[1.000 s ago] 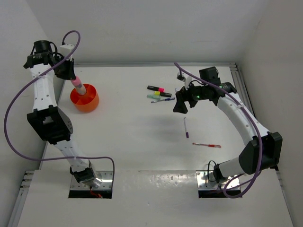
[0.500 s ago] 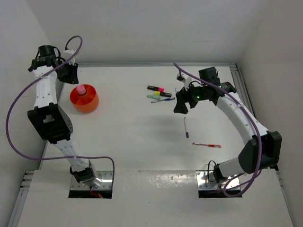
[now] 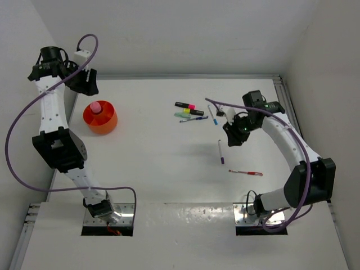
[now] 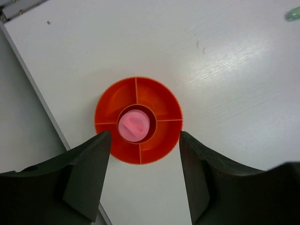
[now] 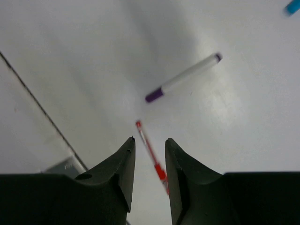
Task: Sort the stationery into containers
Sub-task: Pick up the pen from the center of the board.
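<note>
On the wrist camera my left gripper (image 4: 143, 137) hangs straight above the orange bowl (image 4: 161, 101), jaws spread wide and holding nothing. The bowl has a round centre well ringed by four pockets. The pink chunky item (image 4: 134, 125) stands in the centre well, and the outer pockets hold nothing I can see. The bowl sits in the far-left corner of the table (image 3: 146, 163), close to the side wall.

My right gripper (image 3: 232, 137) hovers over the right half of the table, jaws drawn close with a narrow gap and gripping nothing. Through that gap the wrist view shows the red pen (image 5: 151, 157) lying on the table. The white pen with the purple tip (image 5: 185, 77) lies a little beyond it, apart from it.

Overhead, the other stationery lies in a loose cluster at the far middle:
- pink-ended black highlighter (image 3: 184, 105)
- yellow-ended black highlighter (image 3: 194, 112)
- green highlighter (image 3: 183, 115)
- blue pen (image 3: 194, 119)

A blue-capped pen (image 3: 212, 114) lies just right of them, with the right arm's purple cable (image 3: 216, 104) arching over it.
</note>
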Robot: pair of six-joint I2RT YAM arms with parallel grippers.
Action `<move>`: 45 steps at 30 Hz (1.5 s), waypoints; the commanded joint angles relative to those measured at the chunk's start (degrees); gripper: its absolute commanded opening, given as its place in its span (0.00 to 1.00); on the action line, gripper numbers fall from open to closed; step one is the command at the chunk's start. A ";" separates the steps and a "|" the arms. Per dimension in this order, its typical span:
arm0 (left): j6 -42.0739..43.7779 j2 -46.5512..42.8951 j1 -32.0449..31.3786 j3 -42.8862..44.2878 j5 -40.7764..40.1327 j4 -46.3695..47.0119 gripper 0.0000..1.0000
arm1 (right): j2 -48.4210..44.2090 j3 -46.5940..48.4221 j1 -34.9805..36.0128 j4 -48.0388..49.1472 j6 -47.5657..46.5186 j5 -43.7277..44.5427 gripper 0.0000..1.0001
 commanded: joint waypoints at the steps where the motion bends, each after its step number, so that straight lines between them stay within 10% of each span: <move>1: 2.23 -7.36 -2.02 -1.28 6.67 -1.24 0.68 | -5.70 -8.91 -0.26 -4.67 -10.79 7.04 0.32; 9: 0.03 -17.74 -6.84 -10.96 10.99 1.76 0.72 | -10.48 -25.91 -0.08 11.59 -12.03 12.68 0.35; 45: -1.81 -26.01 -9.93 -25.21 12.39 8.78 0.72 | 0.51 -34.36 0.17 25.50 -14.05 15.76 0.37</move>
